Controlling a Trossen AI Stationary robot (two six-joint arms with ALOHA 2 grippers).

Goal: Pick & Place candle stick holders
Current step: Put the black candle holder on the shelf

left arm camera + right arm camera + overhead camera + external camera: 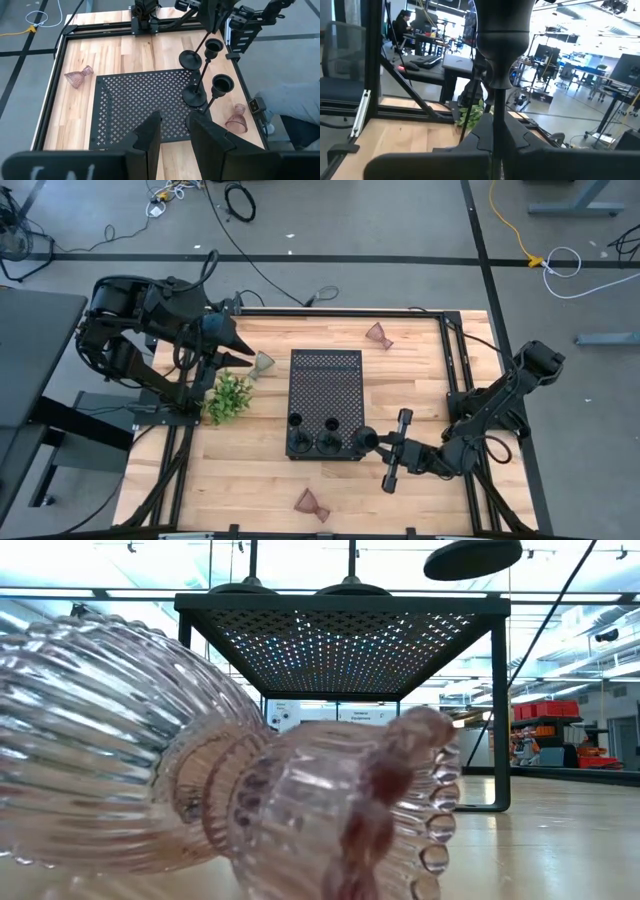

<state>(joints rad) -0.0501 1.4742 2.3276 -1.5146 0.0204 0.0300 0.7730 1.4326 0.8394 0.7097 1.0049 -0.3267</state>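
Note:
Two black candle stick holders [296, 442] [328, 442] stand on their disc bases at the near edge of the black perforated tray [325, 380]. My right gripper [383, 446] is shut on a third holder [364, 440] at the tray's near right corner. Its disc base [472, 558] hangs above tray level. A pinkish glass cup [378, 335] lies on the table at the far side. Another [312, 503] lies on its side near the front edge and fills the low view [250, 790]. A pale cup [263, 363] lies just ahead of my open, empty left gripper [248, 360]. My right gripper pinches the holder's slim stick [496, 120] between its two fingers, a little below the top socket [502, 30]. The fingers come level from the table's right and lie across the stick. The holder stands about upright, with its base lifted clear of the tray and table.
A green leafy sprig [228, 395] lies left of the tray, under the left arm. The tray stands on legs [500, 710] above the wooden table. A black frame [455, 370] runs along the table's edges. A person [402, 22] sits in the room beyond.

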